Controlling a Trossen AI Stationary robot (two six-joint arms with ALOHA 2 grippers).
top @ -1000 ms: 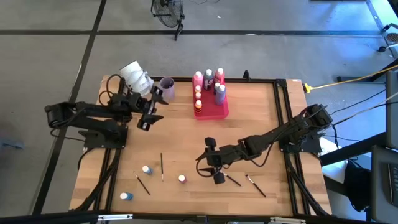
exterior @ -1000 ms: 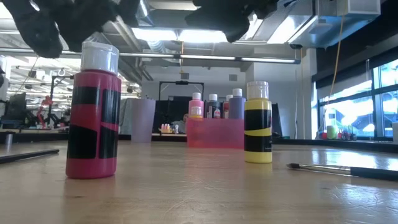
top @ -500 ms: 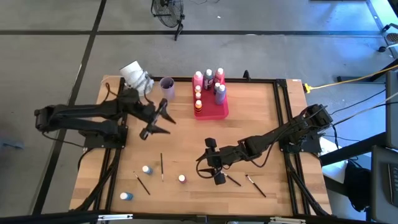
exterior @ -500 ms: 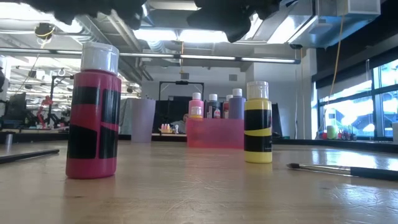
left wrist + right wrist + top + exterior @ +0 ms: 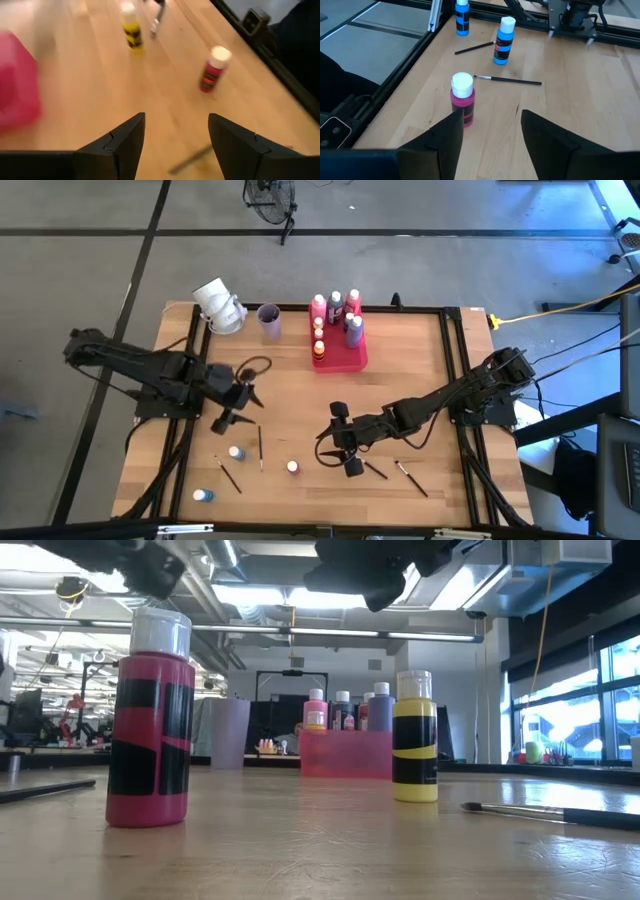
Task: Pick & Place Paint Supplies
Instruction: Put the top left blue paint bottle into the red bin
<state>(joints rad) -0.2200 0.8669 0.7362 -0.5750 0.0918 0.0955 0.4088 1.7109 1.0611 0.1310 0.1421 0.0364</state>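
Left end effector (image 5: 232, 408) agape, right end effector (image 5: 343, 448) agape

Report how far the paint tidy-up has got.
Done: several bottles stand in the pink tray. In hand: nothing; left gripper and right gripper hover open above the table. Left: a pink bottle, two blue bottles and several brushes loose on it.

Left gripper (image 5: 238, 408) moved from near the lilac plastic cup (image 5: 269, 321) at 12 o'clock toward 6, now over bare wooden table (image 5: 420, 370) above the blue light-capped paint bottle (image 5: 236, 452). Its arm swung with it.
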